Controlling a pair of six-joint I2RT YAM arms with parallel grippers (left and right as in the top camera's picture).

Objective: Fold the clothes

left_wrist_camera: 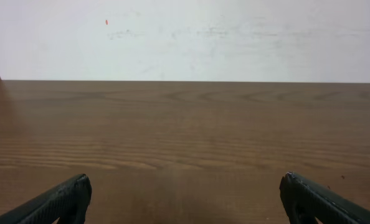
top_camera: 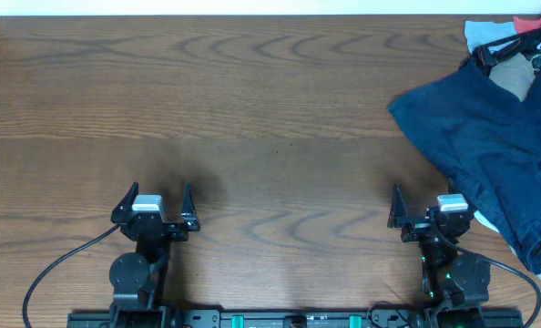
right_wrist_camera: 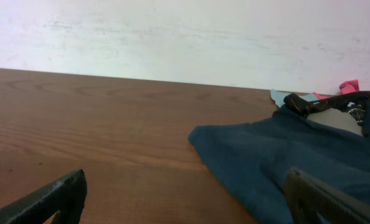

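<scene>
The dark navy-blue shorts (top_camera: 489,137) lie crumpled at the right edge of the table, on top of a pile. They also show at the right of the right wrist view (right_wrist_camera: 278,155). My right gripper (top_camera: 430,205) is open and empty near the front edge, just left of and in front of the shorts; its right finger overlaps the cloth in the right wrist view (right_wrist_camera: 185,199). My left gripper (top_camera: 157,199) is open and empty at the front left, far from the shorts; its wrist view (left_wrist_camera: 185,199) holds only bare wood and the white wall.
Other garments lie under and behind the shorts at the back right: a beige one (top_camera: 516,77), a light blue-white one (top_camera: 484,35), a pink-red one (top_camera: 536,22). The brown wooden table (top_camera: 252,118) meets a white wall (right_wrist_camera: 172,31) at the back.
</scene>
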